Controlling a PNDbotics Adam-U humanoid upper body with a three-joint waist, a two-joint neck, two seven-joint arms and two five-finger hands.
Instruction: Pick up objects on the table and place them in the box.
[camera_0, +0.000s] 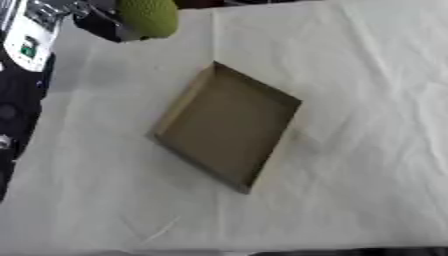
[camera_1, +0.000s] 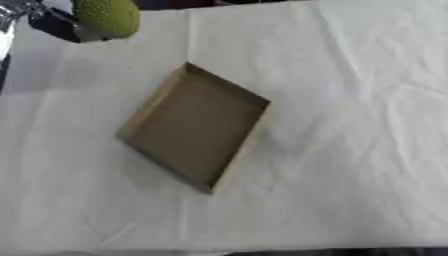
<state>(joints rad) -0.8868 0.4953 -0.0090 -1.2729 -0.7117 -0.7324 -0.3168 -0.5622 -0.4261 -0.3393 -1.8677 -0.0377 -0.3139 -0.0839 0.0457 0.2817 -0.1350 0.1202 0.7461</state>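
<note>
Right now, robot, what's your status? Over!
Left robot hand up at far left, seems wrapped round a green thing. Right robot hand not in view. Box empty, mid-table, tilted. Nothing blocking it.

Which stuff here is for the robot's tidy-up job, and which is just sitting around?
For the job:
- green bumpy object, held up at the top left by the left hand
- open cardboard box, nothing in it

Just there:
- white tablecloth

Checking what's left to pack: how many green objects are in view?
1. A green rounded object at the table's far left edge, held by the left robot hand, outside the cardboard box. Others may be off-frame.
</note>
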